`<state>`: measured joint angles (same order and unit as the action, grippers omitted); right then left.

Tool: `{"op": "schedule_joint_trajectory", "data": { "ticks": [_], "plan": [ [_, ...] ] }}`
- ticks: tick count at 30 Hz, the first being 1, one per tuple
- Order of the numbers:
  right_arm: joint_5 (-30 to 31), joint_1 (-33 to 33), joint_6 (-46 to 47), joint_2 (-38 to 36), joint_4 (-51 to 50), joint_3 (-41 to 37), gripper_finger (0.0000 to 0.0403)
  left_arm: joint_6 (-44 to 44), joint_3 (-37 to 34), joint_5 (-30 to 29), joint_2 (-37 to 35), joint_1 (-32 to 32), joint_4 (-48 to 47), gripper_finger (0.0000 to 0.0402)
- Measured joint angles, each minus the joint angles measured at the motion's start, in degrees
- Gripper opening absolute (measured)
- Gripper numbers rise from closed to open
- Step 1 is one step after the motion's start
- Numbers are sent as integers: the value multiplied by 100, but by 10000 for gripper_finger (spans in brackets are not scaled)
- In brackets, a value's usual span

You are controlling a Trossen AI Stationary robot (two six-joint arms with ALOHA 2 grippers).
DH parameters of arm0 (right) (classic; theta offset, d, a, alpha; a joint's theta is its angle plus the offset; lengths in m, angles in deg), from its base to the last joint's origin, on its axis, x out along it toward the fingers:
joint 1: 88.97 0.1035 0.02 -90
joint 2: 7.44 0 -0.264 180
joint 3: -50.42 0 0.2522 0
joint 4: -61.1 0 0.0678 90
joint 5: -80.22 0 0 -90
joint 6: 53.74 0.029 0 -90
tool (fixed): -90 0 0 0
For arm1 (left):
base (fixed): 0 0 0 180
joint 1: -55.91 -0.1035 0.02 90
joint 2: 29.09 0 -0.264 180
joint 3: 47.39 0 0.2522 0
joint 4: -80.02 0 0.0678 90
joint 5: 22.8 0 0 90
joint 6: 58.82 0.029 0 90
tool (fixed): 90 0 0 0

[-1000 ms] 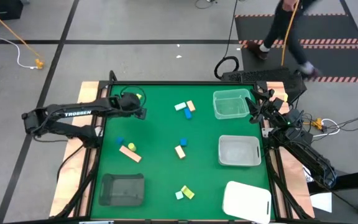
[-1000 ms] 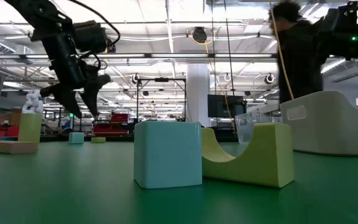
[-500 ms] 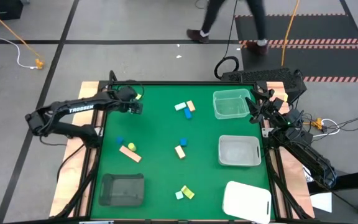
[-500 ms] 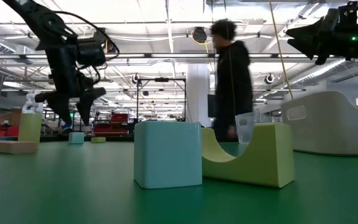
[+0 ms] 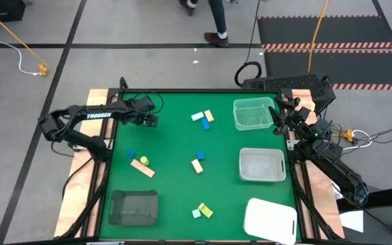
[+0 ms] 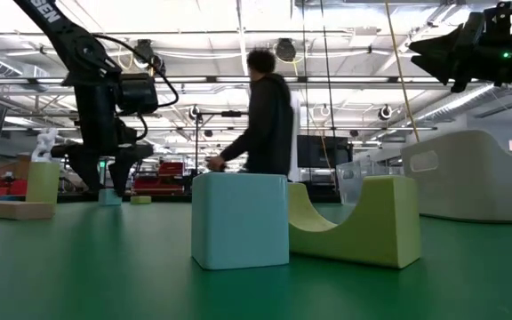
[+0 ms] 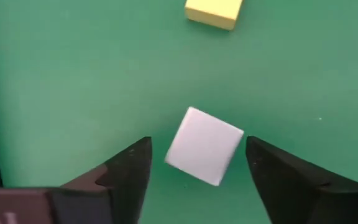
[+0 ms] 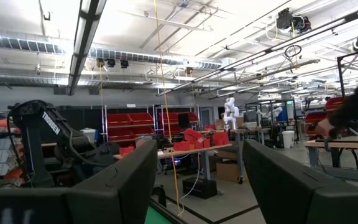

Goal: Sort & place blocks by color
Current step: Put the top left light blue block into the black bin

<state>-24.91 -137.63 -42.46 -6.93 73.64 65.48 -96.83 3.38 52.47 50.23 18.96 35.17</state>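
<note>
left gripper (image 7: 197,180) spread wide, straddling pale mint cube (image 7: 204,146) near mat's far-left corner, ready to clamp | yellow block (image 7: 213,11) just beyond | right gripper (image 5: 278,117) parked beside clear tray (image 5: 252,102), fingers apart

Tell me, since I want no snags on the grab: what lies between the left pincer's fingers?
In the left wrist view, the open left pincer has only a pale cube on green mat between its fingers, untouched.

Bright, even overhead strip lighting; the walking person (image 6: 269,124) is blurred.
</note>
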Motion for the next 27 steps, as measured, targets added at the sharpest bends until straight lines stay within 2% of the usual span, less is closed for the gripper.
{"op": "schedule_joint_trajectory", "data": {
  "ticks": [5, 9, 19, 23, 27],
  "plan": [
    [0, 2, -1, 0, 0, -1, 228, 246, 0, -27, 148, 0, 245, 173],
    [0, 0, 0, 0, 0, 0, 228, 468, 11, -44, 195, 2, 320, 136],
    [0, 2, 0, 0, 0, -2, 228, 544, -4, 6, -234, 290, 290, 142],
    [0, 1, 0, 0, 0, 0, 228, 668, -4, 136, -656, 506, 627, 135],
    [2, 2, 0, 0, 0, 0, 228, 840, -4, 346, -1131, 791, 1427, 135]
  ]
}}
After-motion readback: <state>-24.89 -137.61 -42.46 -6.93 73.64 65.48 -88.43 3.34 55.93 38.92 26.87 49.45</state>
